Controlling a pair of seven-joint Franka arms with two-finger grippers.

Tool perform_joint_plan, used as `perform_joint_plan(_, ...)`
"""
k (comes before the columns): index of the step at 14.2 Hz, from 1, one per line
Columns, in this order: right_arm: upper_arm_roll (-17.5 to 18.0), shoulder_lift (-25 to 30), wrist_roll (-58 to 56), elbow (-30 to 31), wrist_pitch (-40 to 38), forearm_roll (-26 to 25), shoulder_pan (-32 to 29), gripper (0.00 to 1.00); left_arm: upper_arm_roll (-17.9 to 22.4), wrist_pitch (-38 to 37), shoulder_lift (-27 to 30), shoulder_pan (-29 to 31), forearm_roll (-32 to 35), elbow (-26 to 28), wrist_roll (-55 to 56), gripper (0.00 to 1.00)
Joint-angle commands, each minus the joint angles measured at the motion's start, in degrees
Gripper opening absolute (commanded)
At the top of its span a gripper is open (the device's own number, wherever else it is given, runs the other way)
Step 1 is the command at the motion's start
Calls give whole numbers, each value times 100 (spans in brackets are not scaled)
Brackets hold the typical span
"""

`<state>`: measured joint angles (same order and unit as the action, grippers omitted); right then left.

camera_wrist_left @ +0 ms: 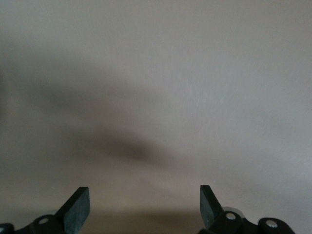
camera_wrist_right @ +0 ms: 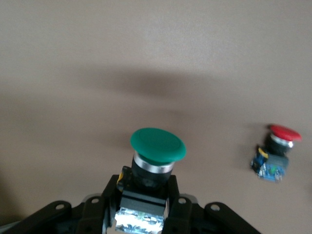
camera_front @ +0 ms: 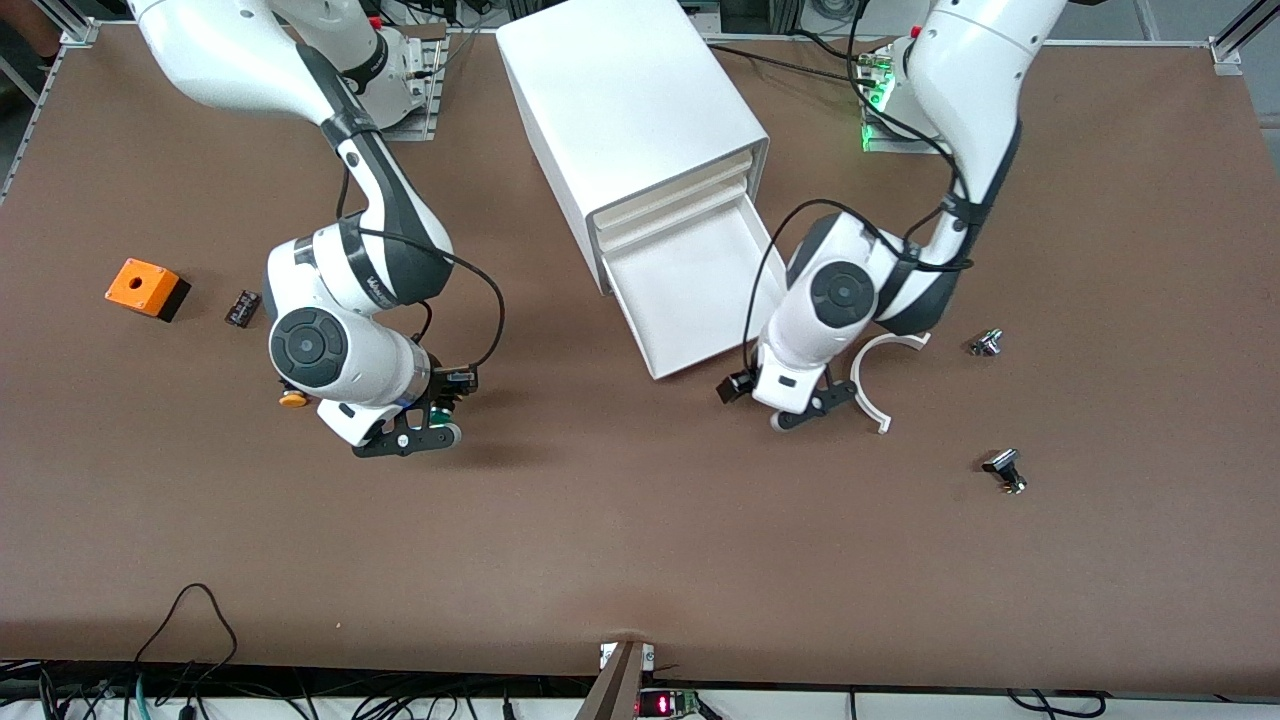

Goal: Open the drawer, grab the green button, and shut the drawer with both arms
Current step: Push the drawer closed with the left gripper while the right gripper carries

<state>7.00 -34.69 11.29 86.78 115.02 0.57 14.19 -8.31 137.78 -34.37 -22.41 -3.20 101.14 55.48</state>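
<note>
The drawer (camera_front: 690, 295) stands pulled out of the white cabinet (camera_front: 630, 100), and what shows of its tray is bare. My right gripper (camera_front: 425, 422) hangs low over the table toward the right arm's end, shut on the green-capped button (camera_front: 440, 405). In the right wrist view the button (camera_wrist_right: 157, 146) sits upright between the fingers (camera_wrist_right: 109, 190), green cap outward, held by its black body in the right gripper (camera_wrist_right: 146, 187). My left gripper (camera_front: 812, 408) hovers just beside the open drawer's front corner. It (camera_wrist_left: 144, 204) is open, with only bare table between its fingers.
A red-capped button (camera_wrist_right: 275, 153) stands on the table near the right gripper. A yellow-capped one (camera_front: 293, 399) peeks out under the right arm. An orange box (camera_front: 147, 288) and a small black part (camera_front: 243, 307) lie farther out. A white curved piece (camera_front: 885, 380) and two metal parts (camera_front: 986, 343) (camera_front: 1005, 470) lie by the left arm.
</note>
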Motion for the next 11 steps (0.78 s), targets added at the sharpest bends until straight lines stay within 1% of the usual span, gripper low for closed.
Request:
perform_joint_plan(1,3,411,-469,1032,774,39,-162,0,84,135,106,-220,-6,248,200,99)
perform_joint_plan(5,-146,323,-776,1902,1960,31,-214,0,49,47,124,-466,3,353,236,100)
perform_joint_plan(6,-155,253,-777,2017,2145,31,-223,0,41,-31,133,-527,3,362,227,100)
perform_joint_plan(8,-155,148,-690,2036,2165,39,-232,0,32,-277,150,-720,3,345,261,100)
perform_joint_plan(9,-164,147,-663,2036,2165,39,-250,12,-21,-304,150,-738,3,353,305,100)
perform_joint_plan(10,-164,147,-654,2019,2147,39,-250,31,-125,-357,142,-747,-6,354,315,100)
perform_joint_plan(11,-164,147,-654,2018,2147,39,-258,43,-179,-409,141,-747,-6,354,332,100)
